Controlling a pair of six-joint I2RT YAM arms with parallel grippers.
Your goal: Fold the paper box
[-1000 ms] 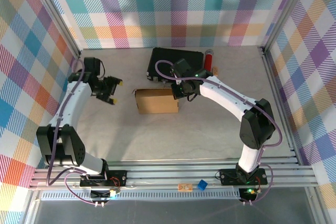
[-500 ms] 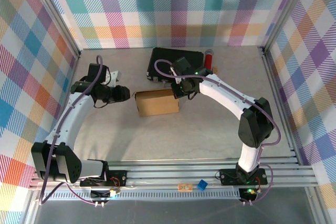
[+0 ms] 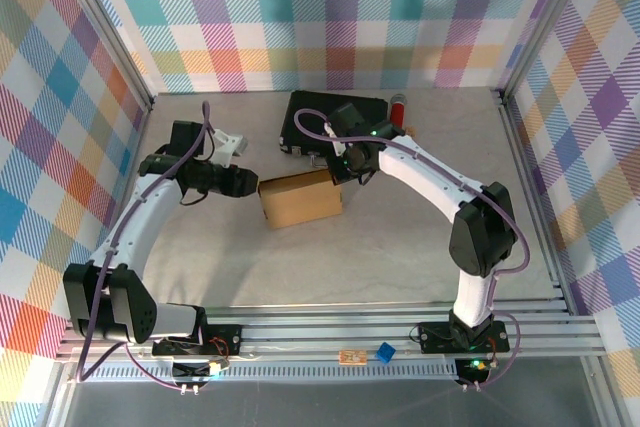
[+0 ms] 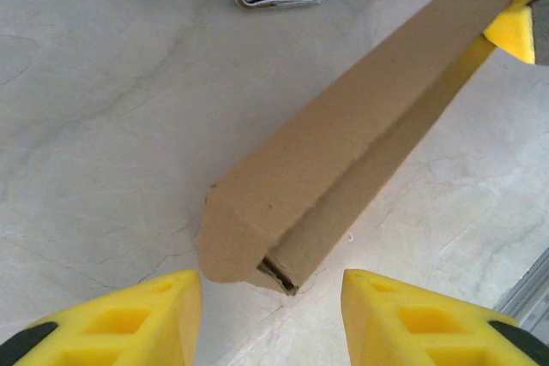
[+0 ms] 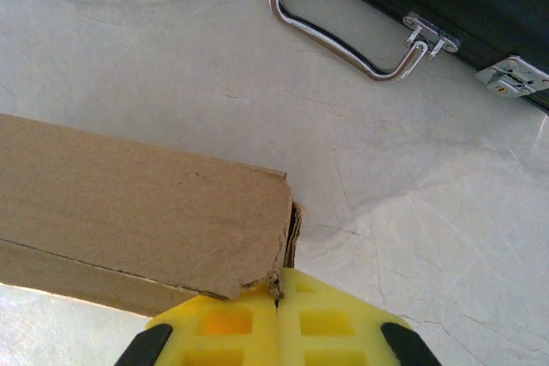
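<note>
While the paper box [image 3: 300,199] is held up above the middle of the table [image 3: 400,247], just on the near side of a black case [image 3: 340,109], the left hand [image 3: 247,183] waits half open at its left end and holds nothing. The right hand [image 5: 276,297] is fully closed, with its tips pinching the far right corner of the box.

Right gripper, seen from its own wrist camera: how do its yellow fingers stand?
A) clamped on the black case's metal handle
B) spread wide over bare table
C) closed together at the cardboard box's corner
C: the right gripper has its fingers meeting with no gap, and the torn corner of the paper box runs into their seam; the case handle lies apart, farther off.
</note>
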